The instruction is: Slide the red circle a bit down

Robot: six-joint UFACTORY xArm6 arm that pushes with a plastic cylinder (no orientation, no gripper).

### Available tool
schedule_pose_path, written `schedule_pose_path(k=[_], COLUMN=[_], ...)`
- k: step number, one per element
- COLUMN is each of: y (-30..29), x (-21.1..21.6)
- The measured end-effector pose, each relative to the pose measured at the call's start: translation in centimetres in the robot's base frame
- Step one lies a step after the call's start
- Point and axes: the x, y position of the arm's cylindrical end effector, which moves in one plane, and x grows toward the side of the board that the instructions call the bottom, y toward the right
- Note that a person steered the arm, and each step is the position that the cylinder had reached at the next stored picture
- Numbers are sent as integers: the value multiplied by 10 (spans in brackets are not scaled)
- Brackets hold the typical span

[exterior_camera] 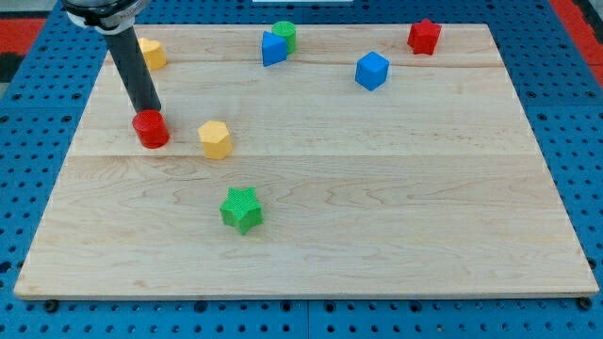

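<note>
The red circle sits on the wooden board at the view's left, a little above the middle. My tip stands right at the top edge of the red circle, touching it or very nearly so. The dark rod rises from there toward the view's top left. A yellow hexagon block lies just to the right of the red circle, apart from it.
A green star lies below the yellow hexagon. A second yellow block is at the top left behind the rod. A blue block touches a green cylinder at top centre. A blue cube and a red star are at top right.
</note>
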Motion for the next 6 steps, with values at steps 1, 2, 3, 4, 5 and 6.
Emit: schedule_pose_path(k=[1,2,3,4,5,6], y=[10,49,65,62,53,21], x=[0,1,6,11,11,12])
